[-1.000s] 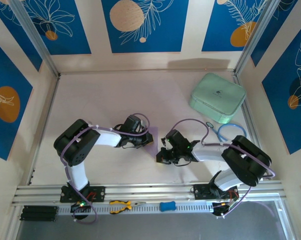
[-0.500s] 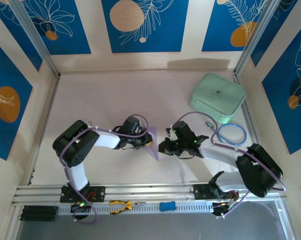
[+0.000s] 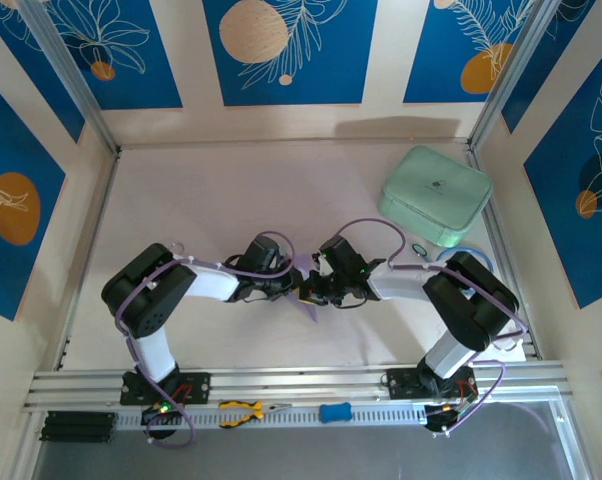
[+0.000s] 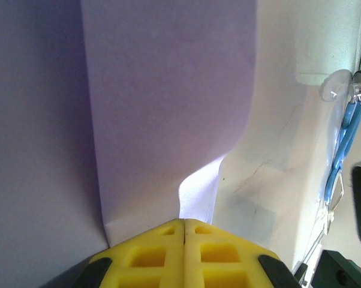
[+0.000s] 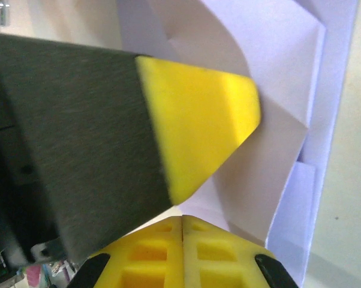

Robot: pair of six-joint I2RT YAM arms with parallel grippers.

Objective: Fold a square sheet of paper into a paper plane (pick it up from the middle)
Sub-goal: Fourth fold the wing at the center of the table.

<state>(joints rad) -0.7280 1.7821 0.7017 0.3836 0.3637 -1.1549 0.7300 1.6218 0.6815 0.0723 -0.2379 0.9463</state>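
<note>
A mint-green rounded case (image 3: 436, 195) sits far right on the white bench (image 3: 201, 200), with a blue cord loop (image 4: 343, 137) beside it, well apart from the work. The partly folded pale lavender sheet of paper (image 4: 168, 90) lies mid-bench. The left gripper (image 3: 293, 288) and right gripper (image 5: 183, 237), both closed tight, meet tip-first on its folds.

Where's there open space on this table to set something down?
Bare: far left of the table, between back wall and left arm, and the near strip between the arm bases. Crowded: the middle, where the left gripper and right gripper meet on the paper, and the right side with the green case and blue loop.
</note>
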